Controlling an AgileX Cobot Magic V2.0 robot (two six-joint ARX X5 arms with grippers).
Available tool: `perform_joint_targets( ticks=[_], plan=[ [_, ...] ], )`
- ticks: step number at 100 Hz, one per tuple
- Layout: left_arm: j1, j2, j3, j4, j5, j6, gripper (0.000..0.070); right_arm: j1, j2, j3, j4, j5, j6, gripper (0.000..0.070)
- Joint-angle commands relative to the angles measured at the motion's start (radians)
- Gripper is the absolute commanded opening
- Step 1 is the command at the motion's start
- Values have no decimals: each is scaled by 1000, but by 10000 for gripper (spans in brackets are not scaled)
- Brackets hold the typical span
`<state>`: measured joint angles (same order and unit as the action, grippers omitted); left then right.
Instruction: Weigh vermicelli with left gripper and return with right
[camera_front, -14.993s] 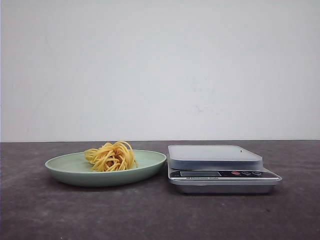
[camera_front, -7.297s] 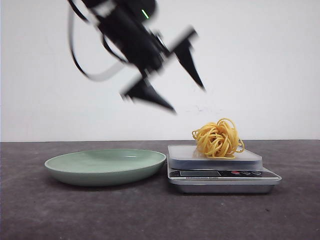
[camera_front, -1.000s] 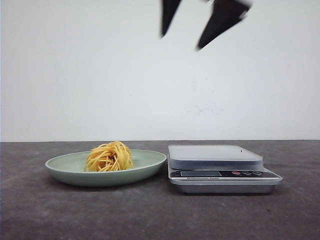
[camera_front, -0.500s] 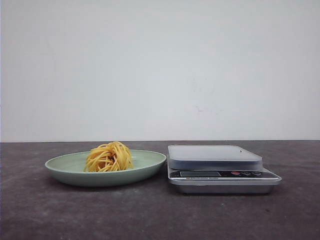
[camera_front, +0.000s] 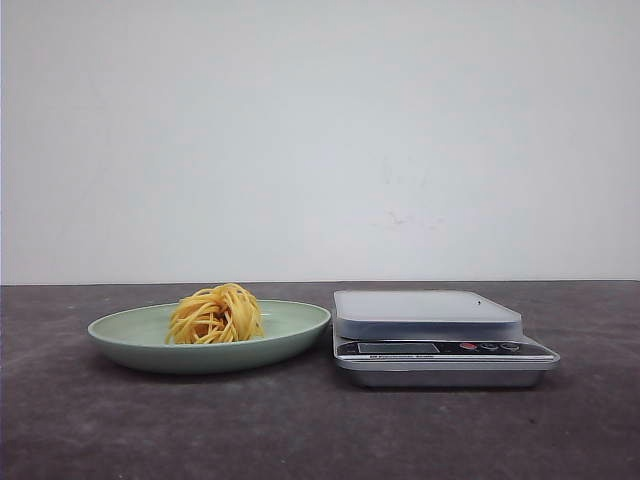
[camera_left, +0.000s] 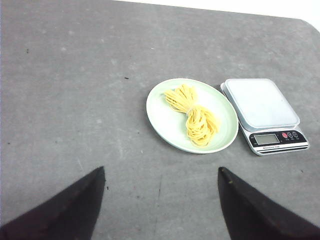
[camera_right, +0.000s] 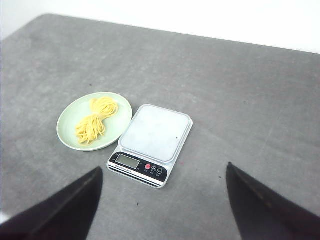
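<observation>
The vermicelli (camera_front: 216, 314), a small nest of yellow-orange strands, lies on the pale green plate (camera_front: 130, 340) left of the silver kitchen scale (camera_front: 440, 335). The scale's platform is bare. The vermicelli (camera_left: 195, 116), plate (camera_left: 162, 119) and scale (camera_left: 262, 107) show in the left wrist view, and the vermicelli (camera_right: 94, 121), plate (camera_right: 67, 125) and scale (camera_right: 152, 142) in the right wrist view. My left gripper (camera_left: 161, 172) is open and empty, high above the table. My right gripper (camera_right: 162, 170) is open and empty, also high above the table. Neither gripper shows in the front view.
The dark grey table (camera_front: 300, 430) ends at a white wall (camera_front: 320, 140) behind. The table's rounded far corners show in the wrist views.
Earlier the right gripper's open fingers were at the top of the front view; they have risen out of it. The vermicelli stays on the plate.
</observation>
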<state>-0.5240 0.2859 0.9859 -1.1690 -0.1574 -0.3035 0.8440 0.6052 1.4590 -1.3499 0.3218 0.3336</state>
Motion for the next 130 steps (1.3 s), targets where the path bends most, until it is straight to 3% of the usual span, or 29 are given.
perform_joint_targets(
  ticks=[1, 14, 19, 25, 33, 69, 116, 130],
  plan=[
    [-5, 0, 15, 21, 0, 2, 393, 8, 8, -9, -74, 8, 18, 373],
    [-5, 0, 15, 32, 0, 3, 339, 9, 5, -71, -71, 10, 18, 312],
    [-5, 0, 15, 34, 0, 3, 296, 9, 5, -104, -60, 13, 18, 209],
    [-5, 0, 15, 35, 0, 4, 175, 10, 0, -151, -33, 8, 13, 0],
    [-5, 0, 15, 38, 0, 10, 0, 12, -10, -218, 30, -6, 4, 9],
    [-5, 0, 12, 104, 0, 34, 0, 34, -119, -445, 381, -32, -50, 7],
    [-5, -33, -174, 348, 46, 40, 0, 37, -185, -539, 537, 22, -140, 6],
    [-5, -40, -197, 330, 34, 41, 0, 37, -183, -576, 558, 19, -127, 7]
  ],
)
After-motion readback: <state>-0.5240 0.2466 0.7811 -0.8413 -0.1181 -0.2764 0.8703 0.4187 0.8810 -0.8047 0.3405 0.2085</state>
